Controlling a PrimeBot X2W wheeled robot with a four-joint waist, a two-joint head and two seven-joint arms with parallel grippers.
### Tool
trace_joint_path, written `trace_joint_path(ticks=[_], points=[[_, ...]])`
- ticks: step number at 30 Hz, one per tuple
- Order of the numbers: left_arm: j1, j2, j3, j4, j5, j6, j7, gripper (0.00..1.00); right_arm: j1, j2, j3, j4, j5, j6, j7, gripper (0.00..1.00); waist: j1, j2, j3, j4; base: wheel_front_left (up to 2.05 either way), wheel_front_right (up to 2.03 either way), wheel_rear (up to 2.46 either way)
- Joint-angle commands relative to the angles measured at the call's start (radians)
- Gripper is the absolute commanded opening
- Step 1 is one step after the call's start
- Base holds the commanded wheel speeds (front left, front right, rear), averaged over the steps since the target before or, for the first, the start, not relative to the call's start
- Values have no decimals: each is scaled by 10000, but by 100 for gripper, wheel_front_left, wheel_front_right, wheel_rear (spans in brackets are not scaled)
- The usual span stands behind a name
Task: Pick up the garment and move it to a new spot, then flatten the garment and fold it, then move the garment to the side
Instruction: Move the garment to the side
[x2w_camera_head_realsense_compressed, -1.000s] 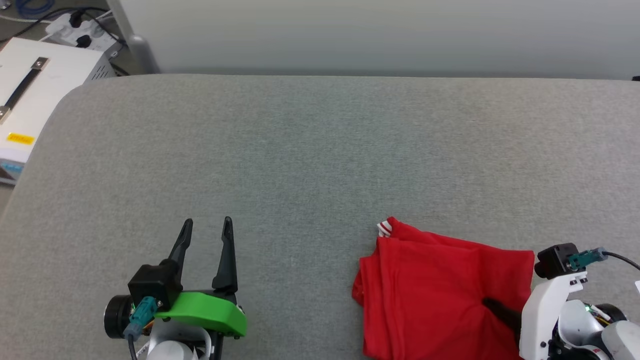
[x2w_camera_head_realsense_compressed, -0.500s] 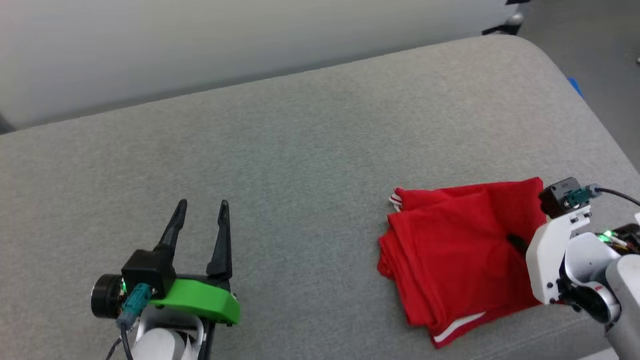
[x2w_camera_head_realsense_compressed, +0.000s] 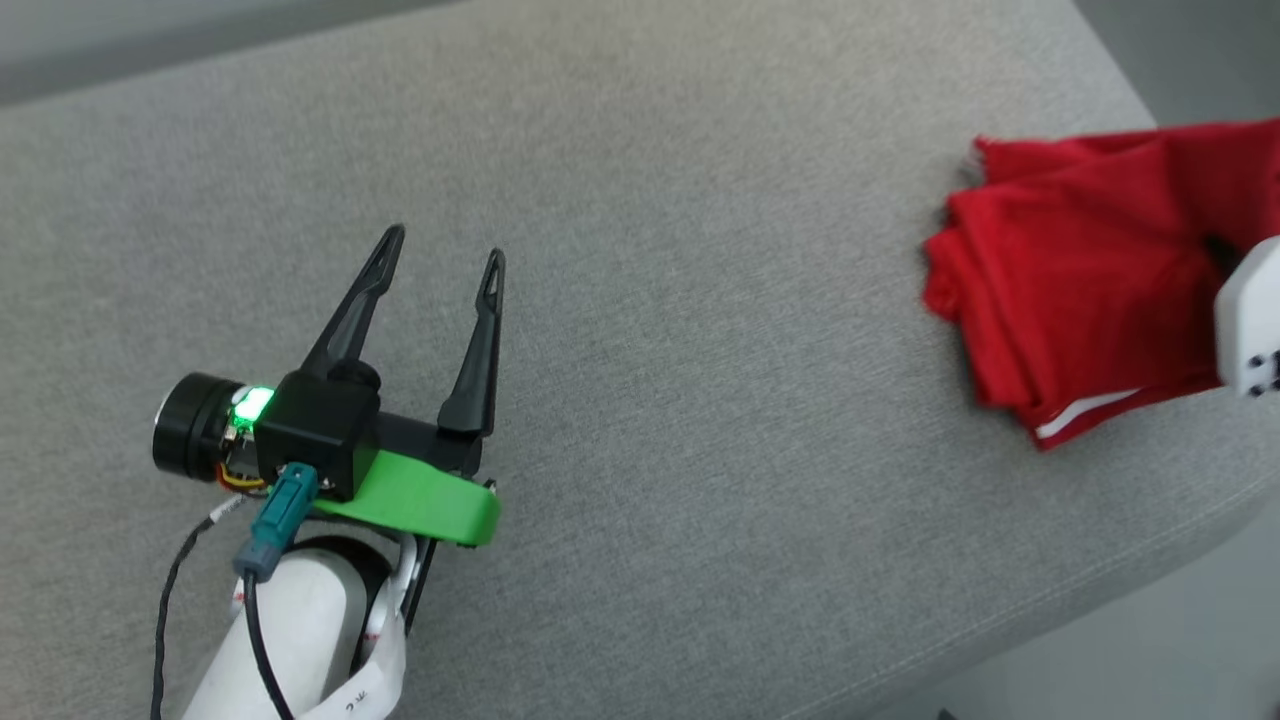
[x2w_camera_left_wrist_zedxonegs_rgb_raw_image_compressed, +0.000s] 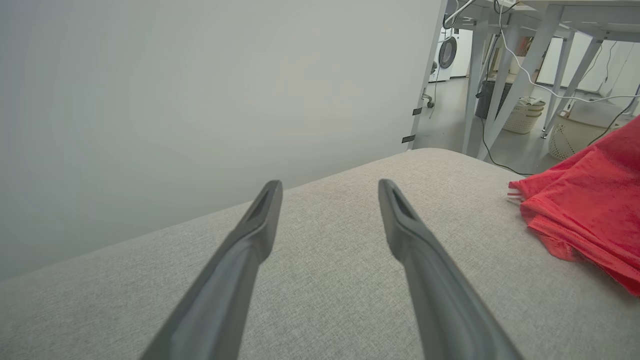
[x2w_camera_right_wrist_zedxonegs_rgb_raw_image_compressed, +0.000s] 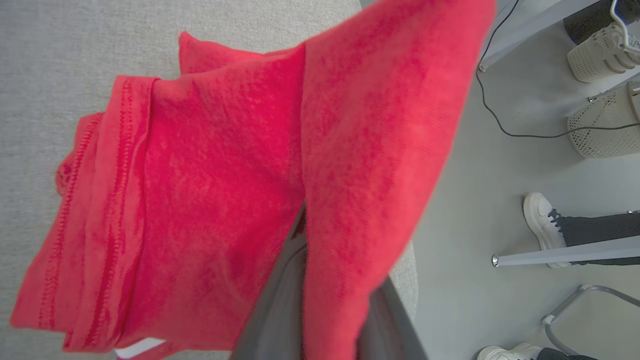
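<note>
From my station I read this as the last leg of the job; the garment is a compact red bundle in several layers, a white sleeve edge peeping from under its near corner, so I judge the moving, flattening and folding done and only the shift to the side in hand. The bundle sits at the far right end of the grey padded table, close to its rounded corner; in the right wrist view part of the cloth is raised off the padding and reaches out past the table's edge, over the floor. The right gripper has its two dark fingers pinched nearly together on a thick fold of the red cloth, which runs up between them; that is a firm hold as far as I can see. The left gripper hovers over bare padding well apart from the shirt, fingers spread wide, nothing between them. What is left, in my view: set the bundle down on the table, not off its edge, without the layers sliding apart; then let go and draw the arm clear.
</note>
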Motion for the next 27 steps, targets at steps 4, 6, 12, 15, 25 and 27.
trace_joint_path(ticks=[4,6,12,15,25,27], points=[[-699,170,-185,-788,301,-107,314,100,-1347,-518,-313,1556,-636,-11,-1065,0,-1,-1,2567,885,0,0,0],[-890,175,-234,-982,376,-114,360,100,-1747,-628,-459,2101,-794,-11,-1461,0,-1,-1,2916,1029,0,0,0],[-1371,182,-386,-1212,553,-159,381,100,-2627,-680,-887,3684,-1131,-11,-2071,0,-1,-1,3780,1265,0,0,0],[-1539,158,-459,-1113,588,-177,317,100,-2908,-604,-1247,4465,-1394,-11,-2468,46,-1,-1,3946,1300,0,0,0],[-1692,17,-582,-506,409,-170,-124,100,-3302,-906,-3477,6531,-3286,-11,-4560,100,-1,-1,3307,1428,0,0,0],[-1669,-34,-606,-398,351,-159,-227,100,-3243,-1012,-3962,6617,-3555,-11,-4752,100,-1,-1,3108,1487,0,0,0]])
